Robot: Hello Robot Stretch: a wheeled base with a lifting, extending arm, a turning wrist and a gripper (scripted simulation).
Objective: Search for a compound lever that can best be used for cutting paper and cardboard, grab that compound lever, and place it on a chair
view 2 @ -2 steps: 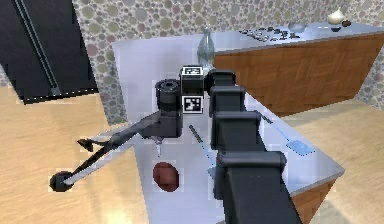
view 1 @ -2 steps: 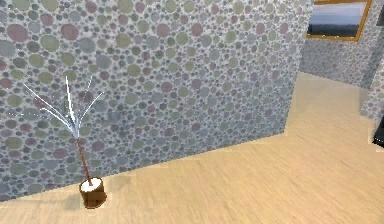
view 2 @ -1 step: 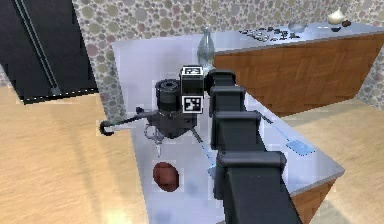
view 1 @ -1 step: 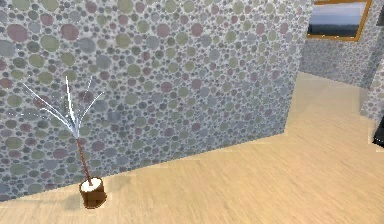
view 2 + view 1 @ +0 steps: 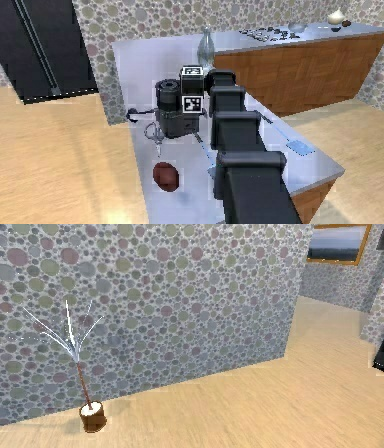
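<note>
Running along pebbled walls [image 5: 130, 20], a pale countertop [image 5: 140, 62] backs a gripper [image 5: 156, 132] whose load I cannot tell.

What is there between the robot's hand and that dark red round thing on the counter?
Counter and a small grey metal object, seen in the arm side view: a pale strip separates the hand from the dark red round thing.

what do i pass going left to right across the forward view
potted plant with thin white branches -> framed picture high on the far wall -> dark object at the right edge, too cut off to identify
</note>
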